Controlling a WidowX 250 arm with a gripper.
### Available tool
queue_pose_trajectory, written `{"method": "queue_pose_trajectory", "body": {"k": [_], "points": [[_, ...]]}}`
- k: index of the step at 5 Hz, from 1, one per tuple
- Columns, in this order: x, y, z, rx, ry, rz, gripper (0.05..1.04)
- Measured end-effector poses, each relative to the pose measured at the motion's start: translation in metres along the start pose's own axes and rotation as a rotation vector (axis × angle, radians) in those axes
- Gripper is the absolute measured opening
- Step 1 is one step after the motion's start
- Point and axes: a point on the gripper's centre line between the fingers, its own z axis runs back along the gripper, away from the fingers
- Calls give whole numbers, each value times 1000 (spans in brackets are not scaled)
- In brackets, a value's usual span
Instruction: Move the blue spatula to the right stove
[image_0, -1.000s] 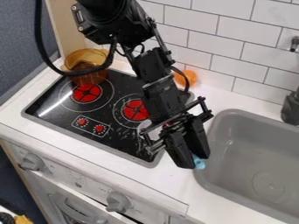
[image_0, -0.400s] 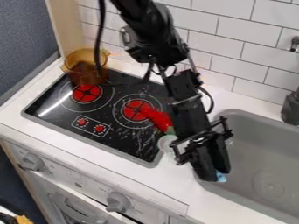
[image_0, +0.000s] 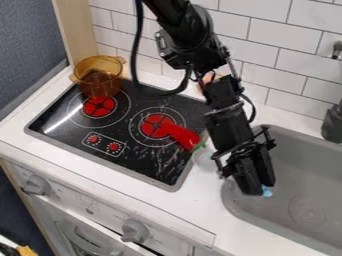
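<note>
My gripper (image_0: 261, 190) hangs over the left part of the sink (image_0: 287, 172), its tips pointing down. A small bit of the blue spatula (image_0: 267, 191) sticks out at the fingertips, where the gripper is shut on it; the spatula's pale, see-through head shows left of the gripper. To the left, the right stove burner (image_0: 152, 124) shows as a red disc on the black cooktop (image_0: 143, 157).
A red object with a green end (image_0: 182, 136) lies from the right burner toward the cooktop's right edge. An amber pot (image_0: 100, 85) stands at the back left burner. Something orange (image_0: 208, 80) is partly behind the arm. A dark faucet (image_0: 332, 122) rises at the sink's right.
The gripper has moved right over the sink, lower and then slightly up again, and the blue bit moved with it. The red object has come into view from behind the arm.
</note>
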Motion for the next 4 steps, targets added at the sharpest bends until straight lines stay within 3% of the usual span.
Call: {"method": "queue_pose_trajectory", "body": {"k": [2,4], "points": [[11,-28,34,-126,-5,49,324],[23,-39,49,-184,-18,93,324]]}}
